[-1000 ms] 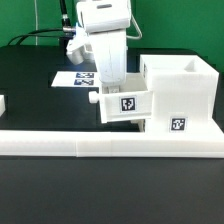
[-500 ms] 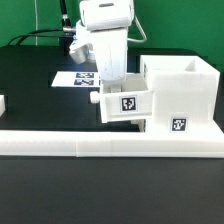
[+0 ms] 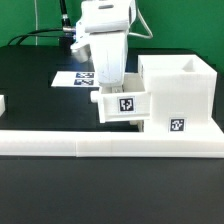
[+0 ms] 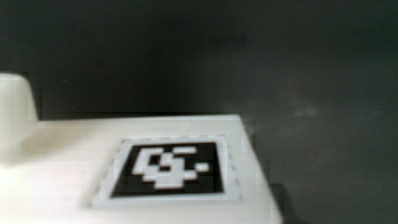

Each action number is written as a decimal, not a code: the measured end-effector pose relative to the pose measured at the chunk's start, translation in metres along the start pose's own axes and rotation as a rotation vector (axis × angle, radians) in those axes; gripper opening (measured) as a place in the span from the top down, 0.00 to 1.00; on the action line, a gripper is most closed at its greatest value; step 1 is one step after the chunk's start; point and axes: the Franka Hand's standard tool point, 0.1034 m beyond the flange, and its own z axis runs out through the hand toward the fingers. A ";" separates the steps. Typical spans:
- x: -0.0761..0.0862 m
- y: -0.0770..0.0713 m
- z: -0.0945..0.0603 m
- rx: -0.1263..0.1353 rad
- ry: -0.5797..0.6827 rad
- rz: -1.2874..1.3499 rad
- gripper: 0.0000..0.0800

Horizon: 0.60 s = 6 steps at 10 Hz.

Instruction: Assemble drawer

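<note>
A small white drawer box (image 3: 125,105) with a black-and-white tag on its front sits partly inside the larger white drawer housing (image 3: 185,90) at the exterior view's right. My gripper (image 3: 110,90) comes down from above into the open box behind its near wall and looks shut. The fingertips are hidden behind the wall. In the wrist view a white tagged panel (image 4: 71,150) of the box fills the lower part, and the fingers do not show.
The marker board (image 3: 78,78) lies on the black table behind the arm. A long white rail (image 3: 100,145) runs along the front. A small white part (image 3: 3,103) lies at the exterior view's far left edge.
The drawer box, housing and gripper have shifted very slightly; otherwise nothing has visibly moved.
</note>
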 end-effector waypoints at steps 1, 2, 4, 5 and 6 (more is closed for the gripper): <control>0.000 0.000 0.000 0.000 0.000 0.001 0.81; -0.001 0.000 0.000 0.001 0.000 0.003 0.81; 0.002 0.001 -0.002 -0.003 0.001 0.002 0.45; 0.003 0.002 -0.003 0.000 0.000 0.001 0.45; 0.003 0.004 -0.008 0.004 -0.004 0.000 0.25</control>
